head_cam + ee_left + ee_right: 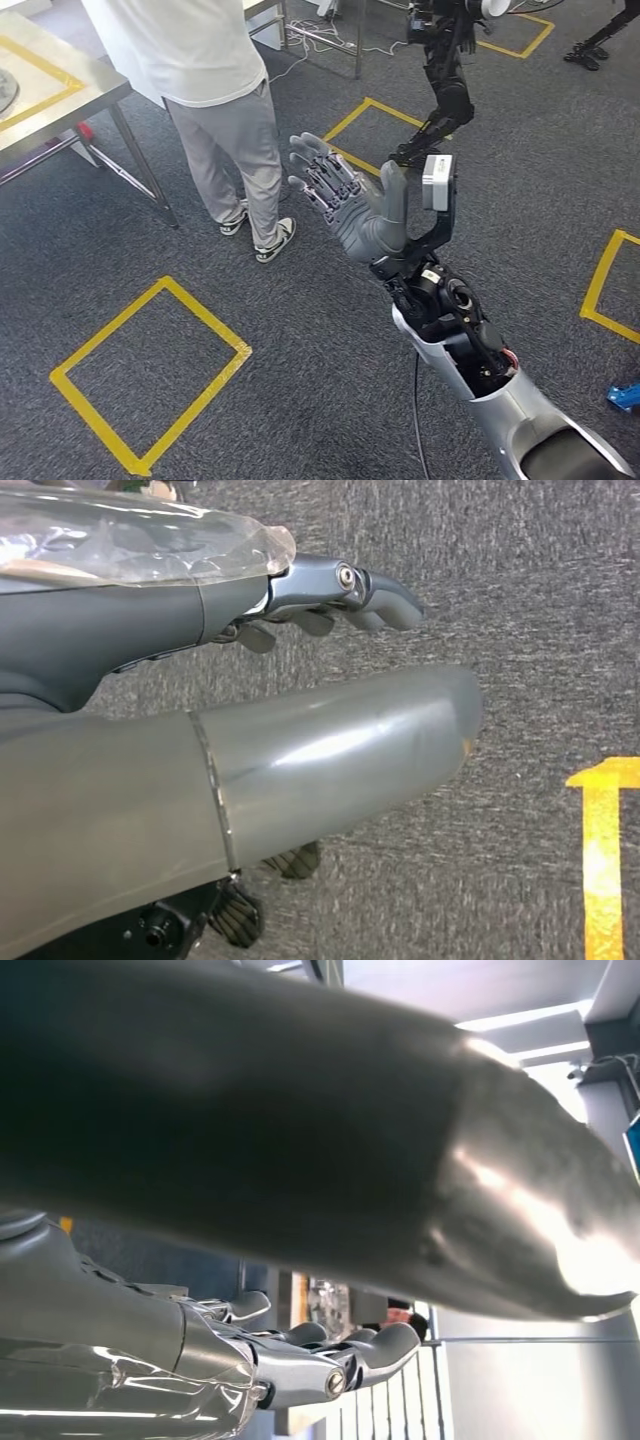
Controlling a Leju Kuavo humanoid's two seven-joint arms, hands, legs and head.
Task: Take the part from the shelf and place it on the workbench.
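**Mia:** Where is the part?

**Ben:** I cannot tell. I cannot pick it out, so I cannot say which way it points or how its long side lies.

**Mia:** Is it in the right hand [355, 205]?

**Ben:** No. From the head view that hand is held out over the carpet [317, 400]. Its fingers [321, 180] are spread wide and reach toward the person [219, 90]. There is nothing between the fingers and the thumb.

**Mia:** And the left hand [226, 605]?

**Ben:** Its wrist view shows the fingers [377, 592] stretched out, close side by side. The fat grey thumb [340, 750] sits apart from them, and only carpet shows in the gap. It holds nothing.

**Mia:** What is that shiny stuff on it?

**Ben:** A clear crinkly sheet [136, 540] lies along the back of the left hand. I cannot tell what it is.

**Mia:** What else is around?

**Ben:** The person stands by a table [45, 95], in a white top, grey trousers and sneakers. A yellow tape square [151, 370] is stuck on the carpet near the person's feet. A dark robot [445, 90] stands farther off.
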